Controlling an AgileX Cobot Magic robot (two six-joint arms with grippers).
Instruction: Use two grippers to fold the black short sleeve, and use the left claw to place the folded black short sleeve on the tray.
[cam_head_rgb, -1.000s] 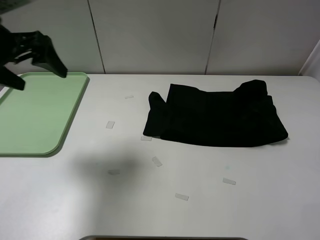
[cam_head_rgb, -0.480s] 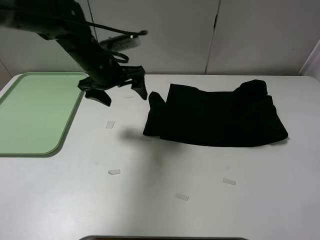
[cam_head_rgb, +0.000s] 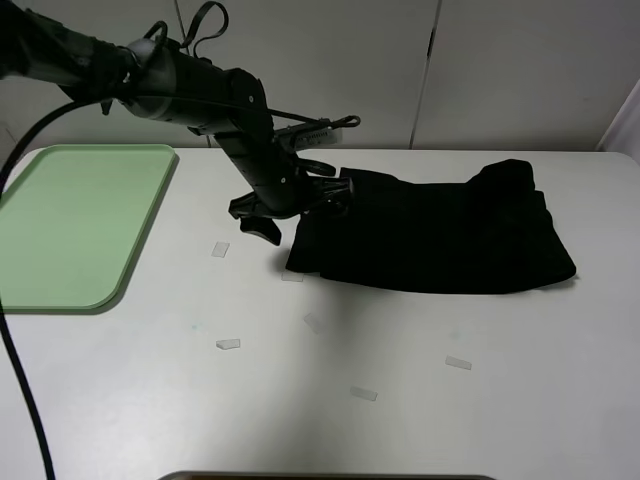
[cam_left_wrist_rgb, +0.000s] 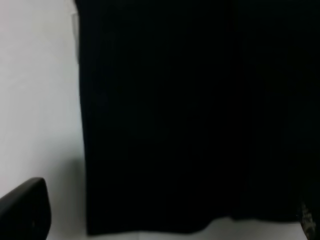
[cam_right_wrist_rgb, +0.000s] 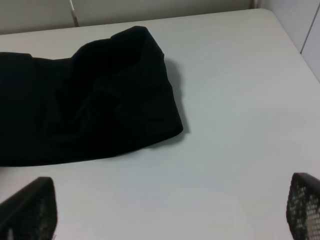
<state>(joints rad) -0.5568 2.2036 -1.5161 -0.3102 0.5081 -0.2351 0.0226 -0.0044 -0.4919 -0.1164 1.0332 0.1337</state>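
Presently: folded black short sleeve (cam_head_rgb: 440, 240) lies centre-right on counter (cam_head_rgb: 400, 400), well apart from tray (cam_head_rgb: 70, 230) at frame's left edge. Left gripper (cam_head_rgb: 297, 208) at its left hem, fingers (cam_head_rgb: 262, 229) spread wide, gripping nothing, likely poised to pinch for transfer. Right gripper (cam_right_wrist_rgb: 167, 205) gapes too, empty.

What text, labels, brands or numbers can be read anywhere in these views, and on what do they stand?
No text can be read in any view.
Black T-shirt: plain, no print or label showing.
Green tray: no marking visible.
Pale strips on the table: they look blank, but are too small to be sure.
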